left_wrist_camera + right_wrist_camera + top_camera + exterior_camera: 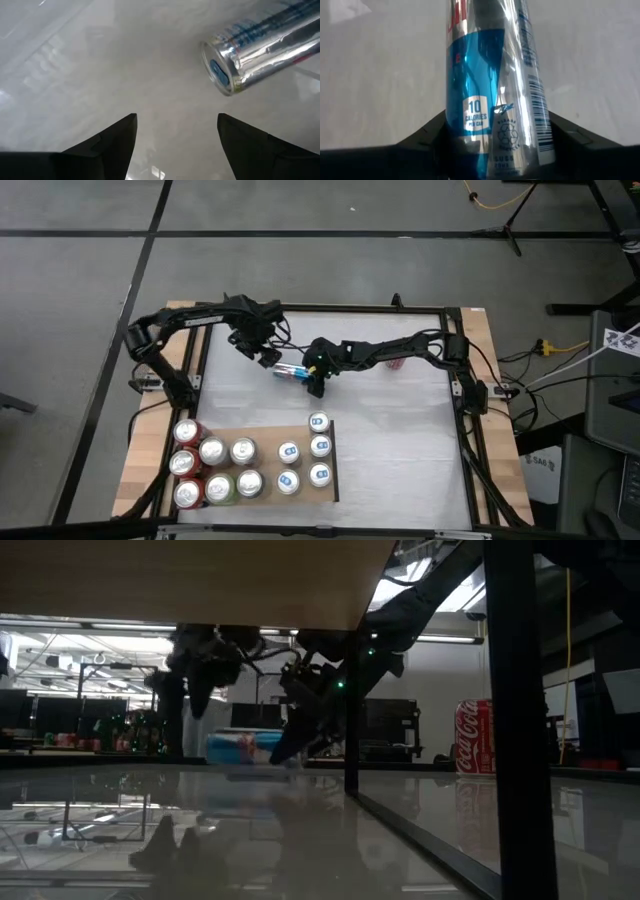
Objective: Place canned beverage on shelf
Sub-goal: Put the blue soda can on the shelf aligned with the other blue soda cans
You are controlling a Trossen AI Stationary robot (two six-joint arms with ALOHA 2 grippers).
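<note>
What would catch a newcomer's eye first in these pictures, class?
A slim blue-and-silver can lies on its side at the table's middle, between the fingers of the right gripper, with the left gripper open just beside it. Near the front-left corner, upright cans crowd the wooden shelf. A red cola can stands farther back.

dim backlit low view, glossy reflections

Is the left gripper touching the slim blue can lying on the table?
Apart. The left wrist view shows bare table between the left gripper and the can.
</note>
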